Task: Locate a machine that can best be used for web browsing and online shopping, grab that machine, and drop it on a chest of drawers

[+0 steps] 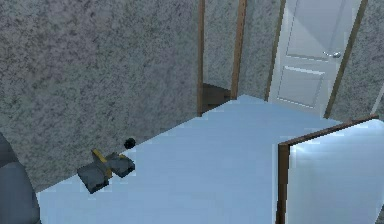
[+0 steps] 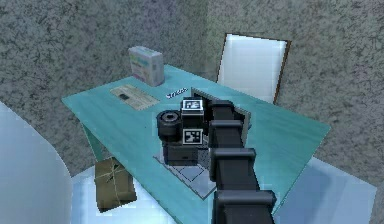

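Seemingly, a grey flat machine (image 2: pixel 193 177) lies by the gripper (image 2: pixel 164 133).

Teal table (image 2: pixel 100 112) carries a box (image 2: pixel 148 64) at the far corner, a flat tan sheet (image 2: pixel 130 95), a small white item (image 2: pixel 178 91) and a flat grey slab (image 2: pixel 190 172) near the front edge. Forward view: pale blue floor (image 1: pixel 220 150) with dark grey lumps (image 1: pixel 105 168) and a small dark round bit (image 1: pixel 128 142). Brown parcel (image 2: pixel 112 185) on the floor beside the table.

Forward camera faces a door (image 1: pixel 310 55); side camera closely overlooks the arm (image 2: pixel 236 172).
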